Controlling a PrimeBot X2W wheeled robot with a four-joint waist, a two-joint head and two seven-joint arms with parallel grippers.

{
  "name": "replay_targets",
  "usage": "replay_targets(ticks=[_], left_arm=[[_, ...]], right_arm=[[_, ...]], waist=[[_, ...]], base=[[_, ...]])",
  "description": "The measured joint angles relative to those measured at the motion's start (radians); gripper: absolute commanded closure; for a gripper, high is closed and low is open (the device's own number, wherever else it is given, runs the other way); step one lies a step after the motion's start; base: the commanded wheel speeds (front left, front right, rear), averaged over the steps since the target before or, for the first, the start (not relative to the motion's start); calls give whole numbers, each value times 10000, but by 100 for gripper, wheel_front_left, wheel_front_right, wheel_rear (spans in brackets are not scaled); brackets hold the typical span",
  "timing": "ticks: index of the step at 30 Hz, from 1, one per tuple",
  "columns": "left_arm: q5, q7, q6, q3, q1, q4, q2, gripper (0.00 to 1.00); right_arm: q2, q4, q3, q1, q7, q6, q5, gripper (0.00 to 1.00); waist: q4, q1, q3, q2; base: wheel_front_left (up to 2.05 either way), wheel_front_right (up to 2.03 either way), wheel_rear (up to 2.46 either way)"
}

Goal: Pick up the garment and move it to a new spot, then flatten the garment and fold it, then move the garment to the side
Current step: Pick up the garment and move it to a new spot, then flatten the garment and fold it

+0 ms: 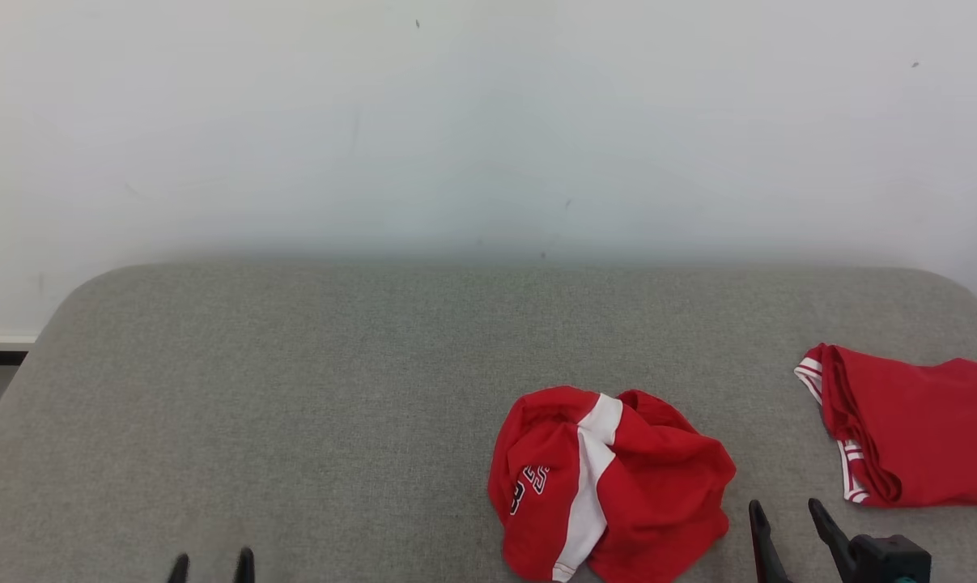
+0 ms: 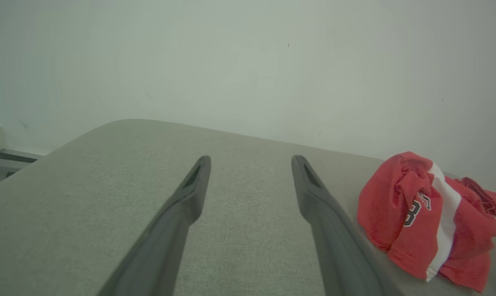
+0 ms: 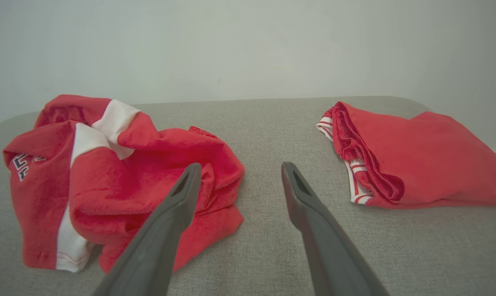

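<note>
Soft, even, fairly bright light here, and we see only faint shadows. The wall (image 1: 488, 121) looks hazy, greenish in the wrist views, where the close fingers (image 2: 167, 230) go blurry.

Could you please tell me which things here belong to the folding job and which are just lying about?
For the job: crumpled red-and-white jersey, not yet flattened; left hand, open; right hand, open, just right of the jersey without touching it.

Lying about: folded red garment at the right, apparently already done; grey padded surface; white wall.
</note>
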Motion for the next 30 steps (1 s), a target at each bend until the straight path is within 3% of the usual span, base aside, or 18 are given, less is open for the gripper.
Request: replay_targets(ticks=[8, 30], left_arm=[[-35, 282, 0, -491, -208, 1354, 324, 0], [-247, 268, 163, -640, -508, 1220, 337, 0]], right_arm=[[6, 157, -286, 17, 658, 0, -159, 0], [6, -523, -226, 149, 761, 0, -192, 0]], waist=[[131, 0, -90, 0], [-192, 0, 41, 0]], base=[[0, 0, 0], [0, 0, 0]])
